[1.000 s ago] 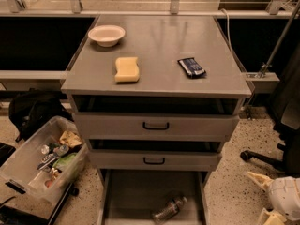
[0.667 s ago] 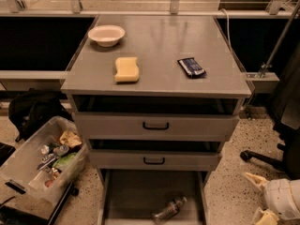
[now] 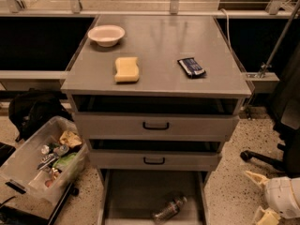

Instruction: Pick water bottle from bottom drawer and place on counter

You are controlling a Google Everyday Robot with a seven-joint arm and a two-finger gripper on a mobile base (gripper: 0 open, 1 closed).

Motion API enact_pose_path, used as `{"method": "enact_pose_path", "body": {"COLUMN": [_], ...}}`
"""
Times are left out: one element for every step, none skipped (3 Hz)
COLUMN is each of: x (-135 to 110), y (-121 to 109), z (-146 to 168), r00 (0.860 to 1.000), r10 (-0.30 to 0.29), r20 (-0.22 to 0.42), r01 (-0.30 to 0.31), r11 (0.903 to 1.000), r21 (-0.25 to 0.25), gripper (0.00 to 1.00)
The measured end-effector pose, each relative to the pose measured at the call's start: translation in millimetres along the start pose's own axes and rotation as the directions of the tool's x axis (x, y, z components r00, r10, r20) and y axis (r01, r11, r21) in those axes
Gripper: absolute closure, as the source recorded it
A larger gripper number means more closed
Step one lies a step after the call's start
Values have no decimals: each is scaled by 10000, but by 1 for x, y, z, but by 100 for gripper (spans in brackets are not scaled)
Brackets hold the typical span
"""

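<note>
The water bottle, clear and crinkled, lies on its side on the floor of the pulled-out bottom drawer, toward its front right. The counter is the grey cabinet top above the two shut drawers. My gripper hangs at the lower right of the camera view, outside the cabinet and to the right of the bottom drawer. It is level with the drawer, and its cream fingers are spread open with nothing between them. It touches neither the bottle nor the drawer.
On the counter sit a white bowl, a yellow sponge and a dark blue snack packet. A clear bin of clutter and a black bag stand on the floor at left. A chair base is at right.
</note>
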State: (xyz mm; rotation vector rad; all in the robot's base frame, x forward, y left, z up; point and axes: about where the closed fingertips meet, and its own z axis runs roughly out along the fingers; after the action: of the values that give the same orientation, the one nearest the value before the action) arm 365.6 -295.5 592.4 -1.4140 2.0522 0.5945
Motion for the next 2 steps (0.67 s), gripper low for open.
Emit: {"method": "enact_pose_path", "body": {"x": [-3, 26], "y": [1, -17], "z": [-2, 42], "r00": [10000, 9994], "r10": [-66, 331], "r20": [-41, -66], "r01": [66, -331], "r11": [10000, 9994], "r21": [-2, -25], "gripper": [0, 0]}}
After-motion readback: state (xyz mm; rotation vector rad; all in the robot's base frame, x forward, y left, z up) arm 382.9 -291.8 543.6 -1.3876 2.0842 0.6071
